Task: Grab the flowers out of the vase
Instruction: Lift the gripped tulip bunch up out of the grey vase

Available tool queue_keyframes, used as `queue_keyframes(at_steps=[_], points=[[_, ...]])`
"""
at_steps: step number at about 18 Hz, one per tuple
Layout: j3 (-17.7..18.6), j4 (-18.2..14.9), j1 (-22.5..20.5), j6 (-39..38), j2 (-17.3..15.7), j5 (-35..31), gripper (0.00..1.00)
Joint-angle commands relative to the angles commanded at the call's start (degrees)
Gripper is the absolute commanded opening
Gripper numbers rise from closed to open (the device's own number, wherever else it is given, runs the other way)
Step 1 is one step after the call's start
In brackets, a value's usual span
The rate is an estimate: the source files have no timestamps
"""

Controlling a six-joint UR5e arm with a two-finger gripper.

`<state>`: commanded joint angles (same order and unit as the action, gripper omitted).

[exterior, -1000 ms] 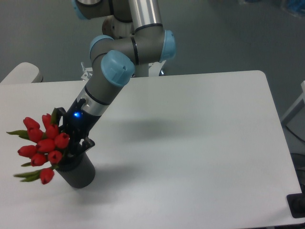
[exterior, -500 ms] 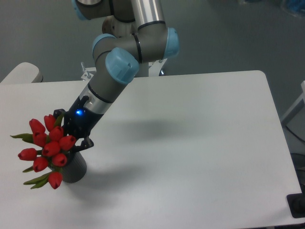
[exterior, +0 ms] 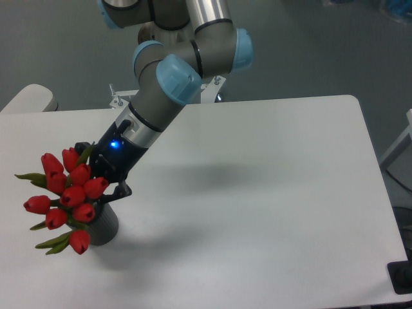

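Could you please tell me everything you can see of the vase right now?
The vase is a short, dark grey cylinder, mostly hidden. Only its lower right side shows, standing on the white table near the front left. The flowers, red tulip buds with green leaves, cover its top and left side, so the rim and opening are out of sight. The gripper sits just above it; whether they touch cannot be told.

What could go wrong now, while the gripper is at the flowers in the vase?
The vase sits near the table's front-left edge; if the stems drag, it might tip or slide off. The flowers lean far left of the gripper, so the bunch may swing or slip. Whether the grasp is firm cannot be seen.
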<state>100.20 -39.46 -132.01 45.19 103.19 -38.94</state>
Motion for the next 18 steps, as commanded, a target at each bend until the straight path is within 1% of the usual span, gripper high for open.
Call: queue_keyframes(at_steps=[4,9,14,18], points=[[-0.2,-0.2,-1.0,-2.8,-3.0,1.9,0.33],[0.0,-0.3,-1.1,-4.3,-5.3,2.6,0.33],[-0.6,-0.3,-1.9,-8.6,-8.3,3.7,0.33],[-1.7,-0.3,-3.1,-10.9,-9.5,5.5,0.32]])
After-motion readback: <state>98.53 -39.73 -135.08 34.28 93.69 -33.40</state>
